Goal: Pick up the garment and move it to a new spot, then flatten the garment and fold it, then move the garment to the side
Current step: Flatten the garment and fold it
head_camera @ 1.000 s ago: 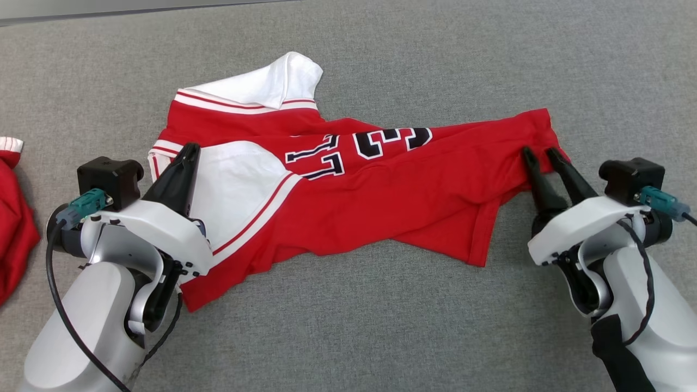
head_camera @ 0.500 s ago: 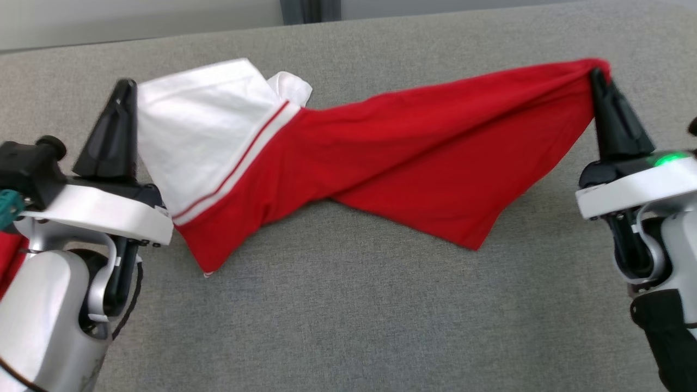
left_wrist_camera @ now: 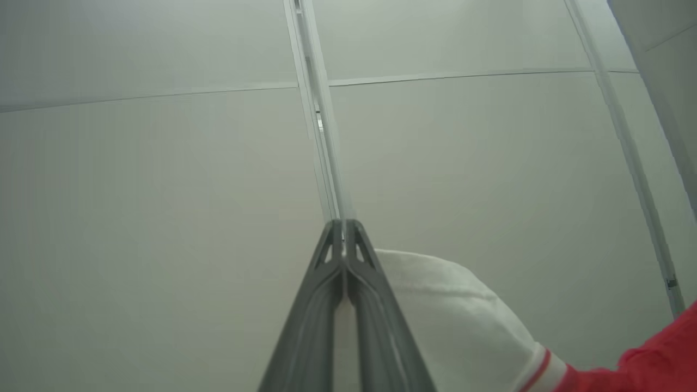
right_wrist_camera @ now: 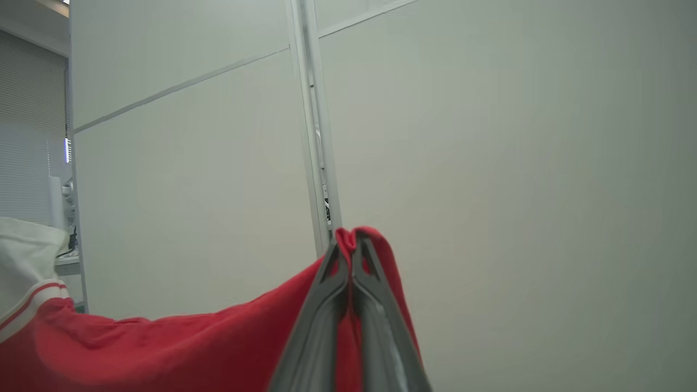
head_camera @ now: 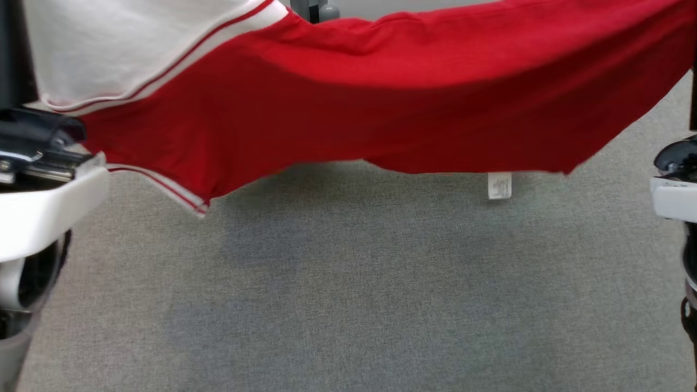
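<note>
The red jersey (head_camera: 381, 92) with white sleeves (head_camera: 120, 49) hangs stretched in the air across the top of the head view, off the grey table (head_camera: 348, 283). A small white label (head_camera: 499, 185) dangles from its lower hem. In the left wrist view my left gripper (left_wrist_camera: 343, 228) is shut on the white sleeve cloth (left_wrist_camera: 457, 310). In the right wrist view my right gripper (right_wrist_camera: 348, 245) is shut on a bunched red edge (right_wrist_camera: 375, 239). Their pale housings sit at the left edge (head_camera: 43, 212) and right edge (head_camera: 675, 190) of the head view.
The jersey's shadow (head_camera: 261, 239) falls on the grey cloth surface below it. Both wrist views look up at pale wall panels (left_wrist_camera: 163, 190) with a metal seam (right_wrist_camera: 316, 136). A grey post (head_camera: 318, 10) stands behind the table.
Both grippers have risen and spread, lifting the jersey from the table until it hangs taut between them. The head view has shifted too, and the jersey now looms closer.
</note>
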Robot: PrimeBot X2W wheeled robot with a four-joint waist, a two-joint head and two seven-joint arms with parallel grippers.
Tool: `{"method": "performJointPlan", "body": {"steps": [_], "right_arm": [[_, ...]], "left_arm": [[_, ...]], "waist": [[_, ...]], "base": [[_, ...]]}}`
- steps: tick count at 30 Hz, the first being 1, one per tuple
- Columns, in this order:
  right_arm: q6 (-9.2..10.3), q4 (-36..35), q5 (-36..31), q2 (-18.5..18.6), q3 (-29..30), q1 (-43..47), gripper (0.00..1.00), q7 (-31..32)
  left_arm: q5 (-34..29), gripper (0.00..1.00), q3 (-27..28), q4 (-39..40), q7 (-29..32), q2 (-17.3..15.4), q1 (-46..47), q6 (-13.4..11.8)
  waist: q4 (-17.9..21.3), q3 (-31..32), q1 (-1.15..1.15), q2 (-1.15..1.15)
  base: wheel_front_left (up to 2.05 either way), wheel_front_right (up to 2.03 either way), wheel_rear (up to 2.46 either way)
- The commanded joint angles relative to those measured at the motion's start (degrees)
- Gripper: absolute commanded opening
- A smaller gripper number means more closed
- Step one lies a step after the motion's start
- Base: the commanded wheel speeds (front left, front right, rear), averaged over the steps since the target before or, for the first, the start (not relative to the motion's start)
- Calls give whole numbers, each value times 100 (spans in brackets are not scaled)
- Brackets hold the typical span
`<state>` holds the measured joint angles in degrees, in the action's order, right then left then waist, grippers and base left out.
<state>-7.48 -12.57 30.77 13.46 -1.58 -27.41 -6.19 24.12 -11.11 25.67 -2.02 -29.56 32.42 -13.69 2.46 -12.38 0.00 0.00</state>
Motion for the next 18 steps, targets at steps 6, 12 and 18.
{"method": "performJointPlan", "body": {"steps": [6, 12, 18], "right_arm": [[-4, -420, -509, -194, 336, 100, 0, 209], [-4, -288, -963, -199, 299, 88, 0, 337], [-4, 358, -1017, -233, 134, -409, 0, 318]], "left_arm": [[-240, 0, -35, 281, 292, -229, 785, 107], [-269, 0, -375, 67, 642, -256, 1508, 395], [-93, 0, -745, -759, 753, 45, 2322, 726]], "waist": [[63, 101, 0, 0], [126, 110, 0, 0], [186, -96, 0, 0]], "base": [[0, 0, 0], [0, 0, 0], [0, 0, 0]]}}
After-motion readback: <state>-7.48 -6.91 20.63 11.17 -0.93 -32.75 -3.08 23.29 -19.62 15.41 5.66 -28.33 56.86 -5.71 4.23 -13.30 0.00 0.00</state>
